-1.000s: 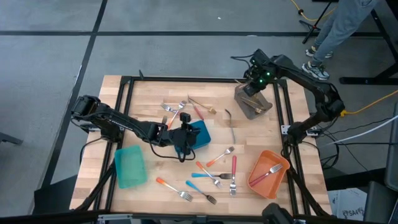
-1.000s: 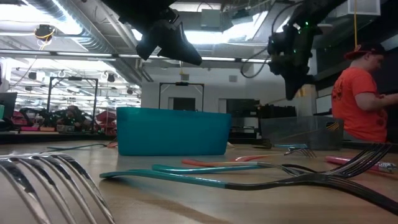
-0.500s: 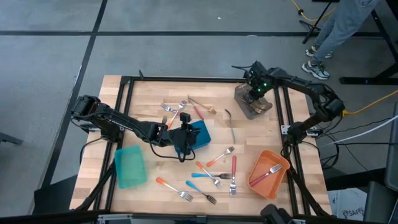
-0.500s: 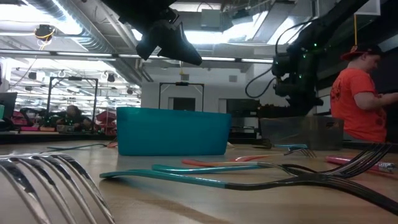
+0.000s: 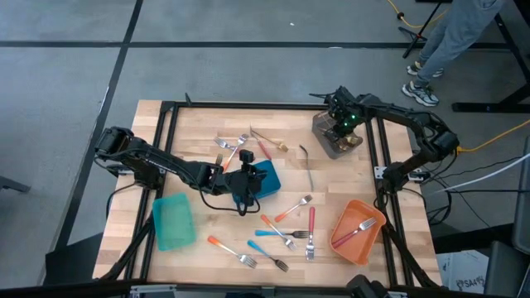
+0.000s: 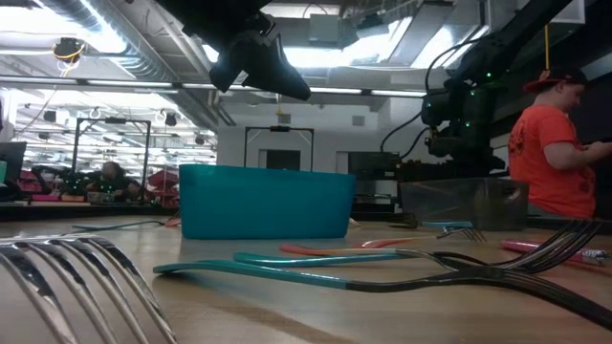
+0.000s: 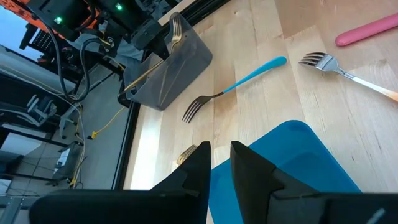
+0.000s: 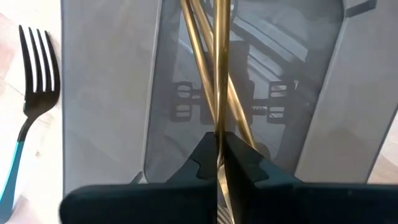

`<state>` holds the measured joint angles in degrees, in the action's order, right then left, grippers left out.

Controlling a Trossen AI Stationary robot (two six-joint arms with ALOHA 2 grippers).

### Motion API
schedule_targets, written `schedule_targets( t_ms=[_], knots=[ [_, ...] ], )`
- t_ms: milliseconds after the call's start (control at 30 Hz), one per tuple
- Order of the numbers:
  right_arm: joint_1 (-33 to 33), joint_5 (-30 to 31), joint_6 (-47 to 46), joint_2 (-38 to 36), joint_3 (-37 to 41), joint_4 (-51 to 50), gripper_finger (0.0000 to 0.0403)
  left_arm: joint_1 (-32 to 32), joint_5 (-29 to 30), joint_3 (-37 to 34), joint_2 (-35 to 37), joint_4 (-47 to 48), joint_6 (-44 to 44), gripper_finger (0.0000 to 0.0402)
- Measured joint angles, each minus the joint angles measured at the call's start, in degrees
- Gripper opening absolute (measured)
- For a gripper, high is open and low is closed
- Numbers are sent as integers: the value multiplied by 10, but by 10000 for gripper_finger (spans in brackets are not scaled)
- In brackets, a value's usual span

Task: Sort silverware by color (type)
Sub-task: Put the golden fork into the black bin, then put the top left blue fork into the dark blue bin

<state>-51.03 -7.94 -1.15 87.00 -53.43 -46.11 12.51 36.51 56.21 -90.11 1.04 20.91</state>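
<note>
On the wood table, the right gripper pinched a gold fork between its fingers, low inside the grey bin, likely to drop it with other gold ones. The left gripper, fingers slightly apart, waited above the blue bin.

overhead, table-level, two wrist close-ups
</note>
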Motion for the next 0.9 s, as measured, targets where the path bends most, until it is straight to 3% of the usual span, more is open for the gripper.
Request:
schedule_targets(
  t_ms=[400,900],
  knots=[
    [0,0,1,0,0,3,69,0,0,0,0,0,-2,55],
    [0,0,1,0,0,29,85,-28,2,0,3,0,-185,55]
  ],
)
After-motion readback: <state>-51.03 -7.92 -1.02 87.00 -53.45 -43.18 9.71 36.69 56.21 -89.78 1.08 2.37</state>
